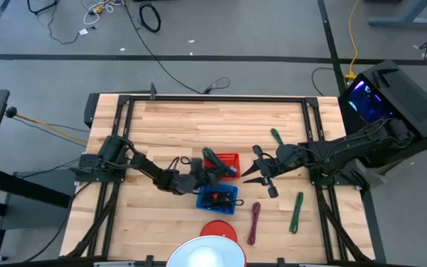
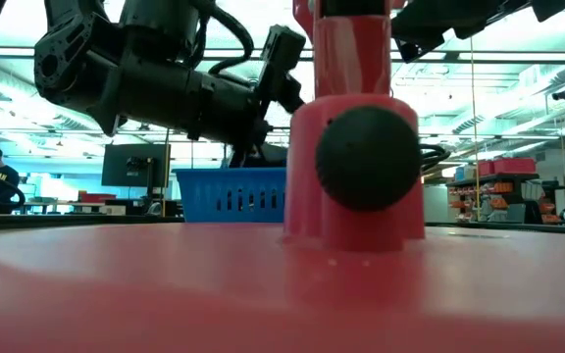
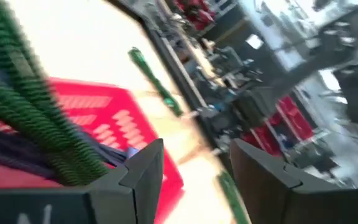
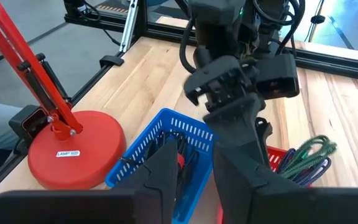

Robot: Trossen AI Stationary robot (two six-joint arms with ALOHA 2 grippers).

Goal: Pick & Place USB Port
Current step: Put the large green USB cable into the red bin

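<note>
Left gripper, fingers parted, over red basket | right gripper open, empty | two baskets, blue basket alongside | USB port not discernible

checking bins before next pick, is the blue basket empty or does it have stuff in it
Not empty: the blue basket holds dark cables and something red, seen from above and in the right wrist view.

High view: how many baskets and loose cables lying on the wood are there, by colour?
Red basket: 1
Blue basket: 1
Green loose cables: 2
Purple loose cable: 1
Total: 5
</note>
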